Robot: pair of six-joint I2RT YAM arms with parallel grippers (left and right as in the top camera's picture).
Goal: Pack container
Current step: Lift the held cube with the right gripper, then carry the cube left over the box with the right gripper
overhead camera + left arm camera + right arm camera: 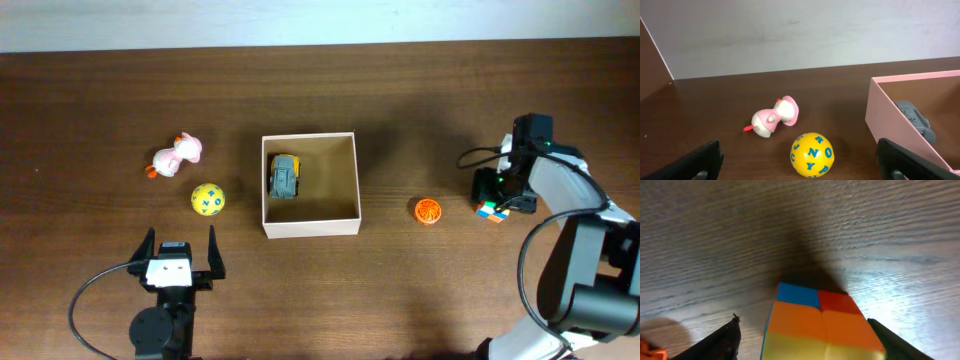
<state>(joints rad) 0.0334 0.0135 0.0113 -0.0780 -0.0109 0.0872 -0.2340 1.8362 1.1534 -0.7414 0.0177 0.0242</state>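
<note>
Dark wood-grain table (400,90) carries all items; a pale grey wall backs it in the left wrist view.

We find the container (310,228) near the table's centre: a square, shallow, open box, white outside in the overhead view, pinkish in the left wrist view, and tan inside. One grey and yellow toy car (286,177) lies in it, against its left wall.

Left of the box, we note a pink and white duck (178,155) lying on its side. Near it sits a yellow ball (208,199), between duck and left gripper. The ball bears blue capital letters; we read N, R, O and Y among them.

Right of the box, we record a small orange ball (428,210) and, just beyond it, a colour cube (489,211) showing orange, blue, red and yellow faces in the right wrist view.

The left gripper (181,240) sits near the front edge with jaws spread fully and nothing between them.

The right gripper (500,198) is down over the cube, jaws released and straddling it. A gap shows at one finger (722,340); we cannot tell whether the other touches. The cube rests on the table.
</note>
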